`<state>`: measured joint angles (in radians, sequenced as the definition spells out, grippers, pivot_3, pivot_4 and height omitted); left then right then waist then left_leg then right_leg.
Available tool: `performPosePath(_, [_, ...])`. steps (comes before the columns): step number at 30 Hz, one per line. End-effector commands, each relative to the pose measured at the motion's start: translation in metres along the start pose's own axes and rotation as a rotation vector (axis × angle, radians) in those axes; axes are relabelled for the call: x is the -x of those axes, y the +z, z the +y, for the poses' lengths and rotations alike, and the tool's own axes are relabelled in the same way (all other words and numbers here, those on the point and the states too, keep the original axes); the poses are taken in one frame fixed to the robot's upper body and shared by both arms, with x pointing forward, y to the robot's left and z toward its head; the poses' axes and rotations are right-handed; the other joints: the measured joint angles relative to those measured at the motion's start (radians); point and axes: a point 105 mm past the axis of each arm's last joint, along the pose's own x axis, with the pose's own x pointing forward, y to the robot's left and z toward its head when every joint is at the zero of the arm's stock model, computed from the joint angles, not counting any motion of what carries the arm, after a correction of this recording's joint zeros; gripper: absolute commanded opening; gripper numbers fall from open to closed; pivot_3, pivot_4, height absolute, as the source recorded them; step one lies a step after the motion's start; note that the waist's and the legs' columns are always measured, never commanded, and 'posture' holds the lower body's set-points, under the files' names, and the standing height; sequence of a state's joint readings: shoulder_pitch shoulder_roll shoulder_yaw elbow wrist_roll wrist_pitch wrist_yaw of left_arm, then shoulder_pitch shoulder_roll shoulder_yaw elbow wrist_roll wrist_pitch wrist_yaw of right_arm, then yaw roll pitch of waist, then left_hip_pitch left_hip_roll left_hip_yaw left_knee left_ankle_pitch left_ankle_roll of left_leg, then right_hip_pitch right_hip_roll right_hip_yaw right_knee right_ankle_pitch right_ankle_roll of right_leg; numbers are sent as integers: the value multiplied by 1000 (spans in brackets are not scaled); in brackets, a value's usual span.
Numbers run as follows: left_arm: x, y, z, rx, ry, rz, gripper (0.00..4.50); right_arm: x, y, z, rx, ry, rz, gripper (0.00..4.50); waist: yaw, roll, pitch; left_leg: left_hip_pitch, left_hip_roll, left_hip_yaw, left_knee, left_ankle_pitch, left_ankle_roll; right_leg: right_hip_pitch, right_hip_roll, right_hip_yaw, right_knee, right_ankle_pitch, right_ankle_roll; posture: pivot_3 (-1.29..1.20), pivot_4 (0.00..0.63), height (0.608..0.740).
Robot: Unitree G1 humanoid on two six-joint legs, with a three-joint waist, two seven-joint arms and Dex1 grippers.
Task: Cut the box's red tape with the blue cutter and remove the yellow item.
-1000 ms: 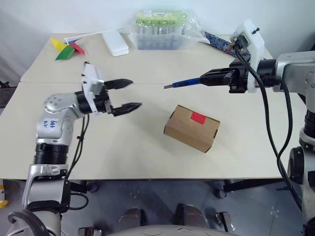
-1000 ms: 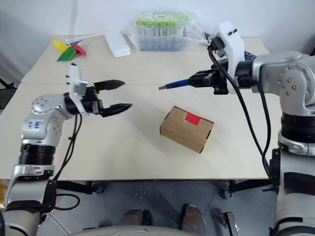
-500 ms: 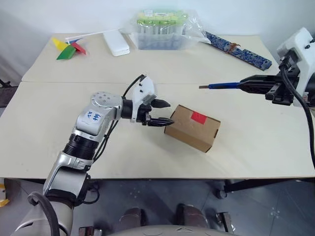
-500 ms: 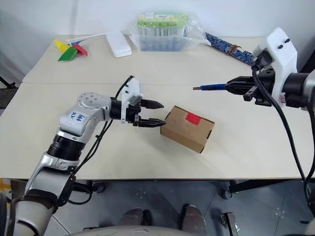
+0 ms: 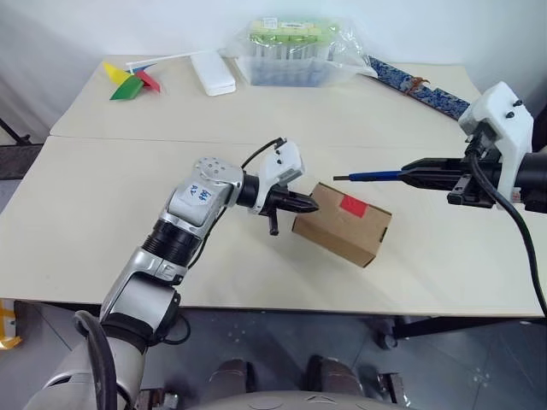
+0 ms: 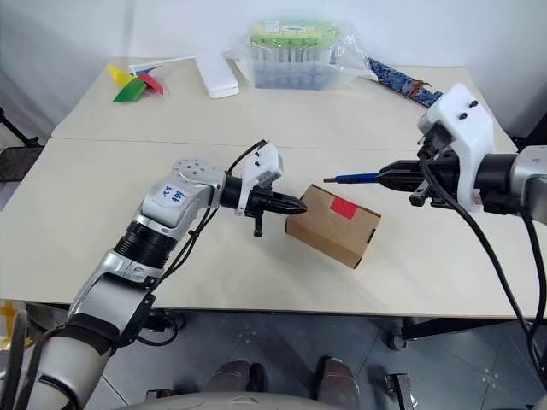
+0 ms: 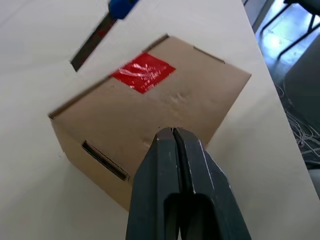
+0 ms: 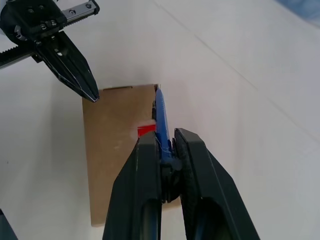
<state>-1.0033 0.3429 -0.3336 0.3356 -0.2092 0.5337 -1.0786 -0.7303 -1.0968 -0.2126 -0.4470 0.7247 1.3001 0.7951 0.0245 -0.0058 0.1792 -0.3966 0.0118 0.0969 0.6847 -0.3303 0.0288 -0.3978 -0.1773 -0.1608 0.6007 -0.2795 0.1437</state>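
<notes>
The box (image 5: 344,223) is small, brown cardboard, with its lid closed. It sits in the middle of the pale surface (image 5: 94,222). A little red tape (image 5: 353,205) square is stuck on top. The left gripper (image 5: 309,206), jaws pressed together, pokes the box's edge. The right gripper (image 5: 412,173) squeezes the thin blue cutter (image 5: 369,177) above it.

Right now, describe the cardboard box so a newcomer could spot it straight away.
On the near half of the beige table, between the two grippers, sits a small brown cardboard box. Unlike the clear tub at the back, it is plain cardboard with a red tape patch on top.
</notes>
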Motion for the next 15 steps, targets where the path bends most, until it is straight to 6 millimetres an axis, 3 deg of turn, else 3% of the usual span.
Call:
performPosePath(1, [-3, 8, -3, -37, -26, -10, 14, 3, 11, 0, 54, -19, -31, 144, 1, 0, 0, 0, 0, 0, 0, 0, 0, 0, 0, 0, 0, 0, 0, 0, 150, 740])
performPosePath(15, [-13, -7, -1, -48, -34, 60, 14, -17, 10, -3, 40, 10, -37, 144, 1, 0, 0, 0, 0, 0, 0, 0, 0, 0, 0, -1, 0, 0, 0, 0, 150, 740])
